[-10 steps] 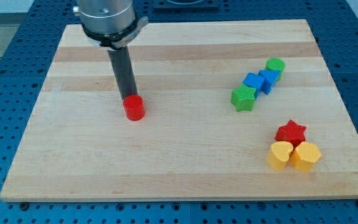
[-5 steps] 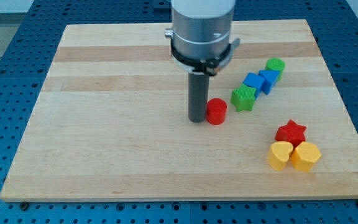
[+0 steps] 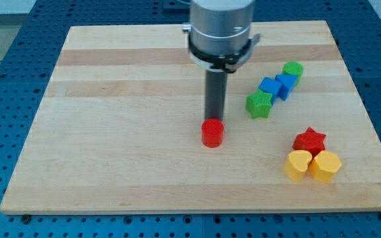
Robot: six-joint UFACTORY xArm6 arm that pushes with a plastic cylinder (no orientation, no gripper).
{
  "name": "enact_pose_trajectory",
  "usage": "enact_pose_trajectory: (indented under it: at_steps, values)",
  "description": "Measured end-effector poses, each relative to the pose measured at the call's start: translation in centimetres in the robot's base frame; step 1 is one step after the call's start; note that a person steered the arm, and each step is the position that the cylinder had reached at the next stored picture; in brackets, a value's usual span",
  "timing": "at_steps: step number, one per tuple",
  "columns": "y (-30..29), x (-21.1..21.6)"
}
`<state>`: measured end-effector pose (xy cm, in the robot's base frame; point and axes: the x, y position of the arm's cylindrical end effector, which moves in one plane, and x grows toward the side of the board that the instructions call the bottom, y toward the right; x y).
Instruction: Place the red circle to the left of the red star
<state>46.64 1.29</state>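
The red circle (image 3: 211, 133) sits near the middle of the wooden board (image 3: 111, 132). My tip (image 3: 214, 119) is just above it in the view, touching or nearly touching its top side. The red star (image 3: 309, 141) lies far to the view's right, a little lower than the circle, resting against two yellow blocks.
A yellow heart-like block (image 3: 298, 164) and a yellow hexagon-like block (image 3: 325, 165) sit just below the red star. A diagonal row at upper right holds a green star (image 3: 259, 104), two blue blocks (image 3: 269, 87) (image 3: 286, 84) and a green circle (image 3: 293, 70).
The red circle first travelled far right with my tip at its left. Now it has shifted left and down the view, and my tip sits above it.
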Motion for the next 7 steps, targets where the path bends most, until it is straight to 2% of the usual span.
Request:
enact_pose_trajectory:
  at_steps: [2, 4, 7]
  values:
    - [-2.4, 0.3]
    - [5.9, 2.9]
    - [-0.3, 2.9]
